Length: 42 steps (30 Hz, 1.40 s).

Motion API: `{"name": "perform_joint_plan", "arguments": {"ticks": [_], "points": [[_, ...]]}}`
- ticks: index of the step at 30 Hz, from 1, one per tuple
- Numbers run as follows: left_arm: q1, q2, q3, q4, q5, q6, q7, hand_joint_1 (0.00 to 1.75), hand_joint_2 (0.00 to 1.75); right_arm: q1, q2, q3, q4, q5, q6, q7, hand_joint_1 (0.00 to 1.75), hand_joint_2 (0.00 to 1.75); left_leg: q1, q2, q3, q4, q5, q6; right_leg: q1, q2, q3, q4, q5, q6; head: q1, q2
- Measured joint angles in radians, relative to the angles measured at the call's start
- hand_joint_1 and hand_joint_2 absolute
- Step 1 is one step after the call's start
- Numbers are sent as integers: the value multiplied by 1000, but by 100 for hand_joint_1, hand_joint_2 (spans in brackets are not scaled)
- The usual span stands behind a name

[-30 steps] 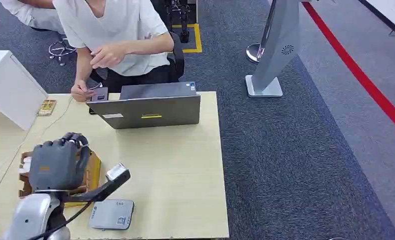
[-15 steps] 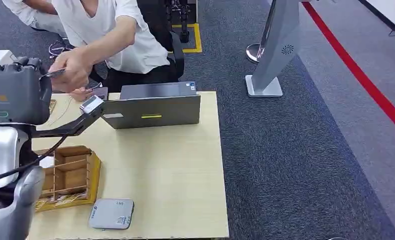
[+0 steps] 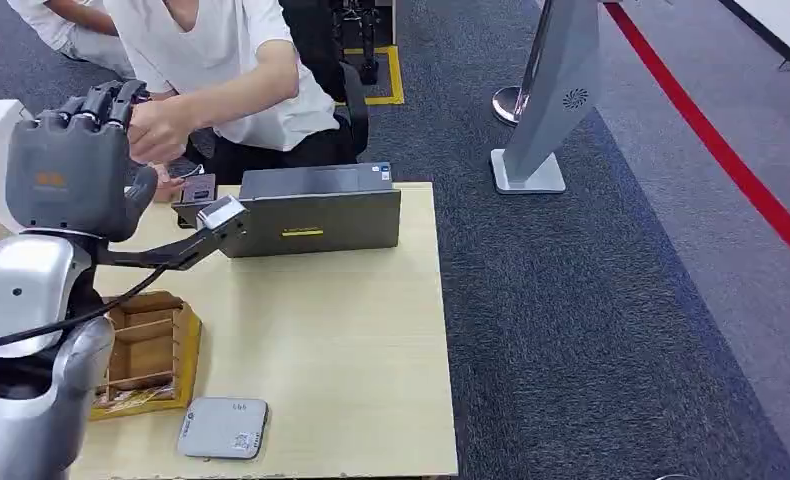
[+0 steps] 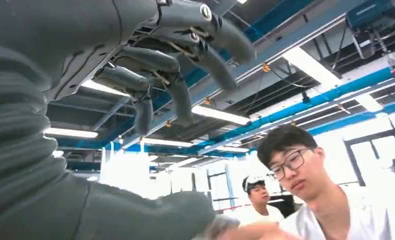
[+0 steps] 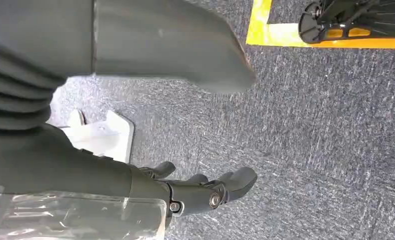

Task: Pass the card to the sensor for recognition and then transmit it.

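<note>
Head view: wooden organizer (image 3: 143, 352) holds some clear plastic wrapping.

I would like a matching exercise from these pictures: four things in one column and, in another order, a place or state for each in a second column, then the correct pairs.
Things
1. laptop
2. wooden box
3. card reader
4. left hand

Places or states
A. flat at the near edge of the table, grey
B. raised high, close to a person's hand
C. at the far edge of the table, in front of the seated person
D. near the table's left side, with open compartments

Pairs: 1-C, 2-D, 3-A, 4-B
</note>
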Motion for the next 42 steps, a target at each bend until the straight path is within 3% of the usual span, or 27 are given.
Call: {"name": "perform_joint_plan", "arguments": {"ticks": [7,15,20,25,33,42], "points": [[117,-48,0,-81,0,-20,-93,0,175,1,-1,-1,0,-18,3,0,0,175,0,0,0,0,0,0,0,0,0,0,0,0,0,0],[446,-42,0,-240,10,55,-193,0,175,3,-4,-22,-3,-52,2,0,0,175,0,1,0,-1,-2,0,0,2,-1,0,-2,1,0,0],[651,-3,8,-279,35,148,-187,0,175,5,-6,-32,-17,-56,8,-3,0,175,0,1,-1,-1,-3,1,0,1,-1,0,-3,2,0,0],[774,12,45,-285,47,179,-146,0,175,8,-6,-32,-31,-54,8,-9,0,175,0,1,-1,-1,-3,1,0,1,-1,0,-3,2,0,0],[888,-5,161,-274,15,188,-117,0,175,8,-7,-32,-47,-51,16,-13,0,175,0,1,-1,-1,-3,1,0,1,-1,0,-3,2,0,0],[939,-74,356,-200,0,217,-151,0,175,8,-11,-32,-51,-37,23,-13,0,175,0,1,-1,-1,-3,1,0,1,0,0,-3,2,0,0]]}}
